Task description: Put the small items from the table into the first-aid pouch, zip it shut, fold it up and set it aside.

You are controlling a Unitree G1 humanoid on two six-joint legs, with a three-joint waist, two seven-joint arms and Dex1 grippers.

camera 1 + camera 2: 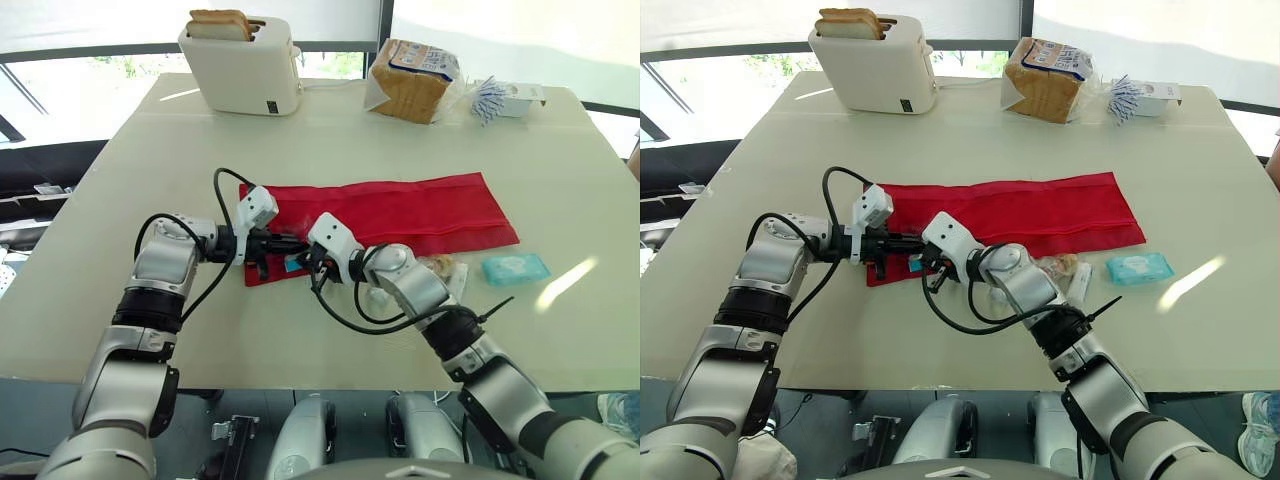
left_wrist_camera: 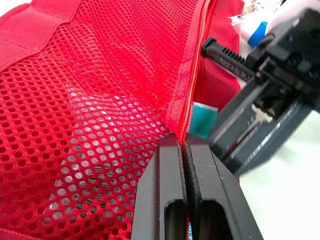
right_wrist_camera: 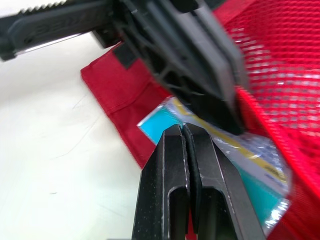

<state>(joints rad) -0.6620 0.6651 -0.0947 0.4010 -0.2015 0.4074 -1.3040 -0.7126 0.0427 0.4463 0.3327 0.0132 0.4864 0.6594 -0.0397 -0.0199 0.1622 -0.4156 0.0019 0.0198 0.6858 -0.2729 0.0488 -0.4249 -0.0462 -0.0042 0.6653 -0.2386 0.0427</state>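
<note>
At the mouth of the pouch (image 1: 400, 210), the left hand (image 2: 184, 145) is pinching the zip edge (image 2: 180, 100) while the right hand (image 3: 182, 131) (clamping a teal packet (image 3: 250, 170)) is loading it, likely needing deeper insertion next.

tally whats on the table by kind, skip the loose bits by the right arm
red pouch: 1
toaster: 1
bread bag: 1
white box: 1
teal pack: 1
small teal packet at the pouch mouth: 1
total: 6
</note>
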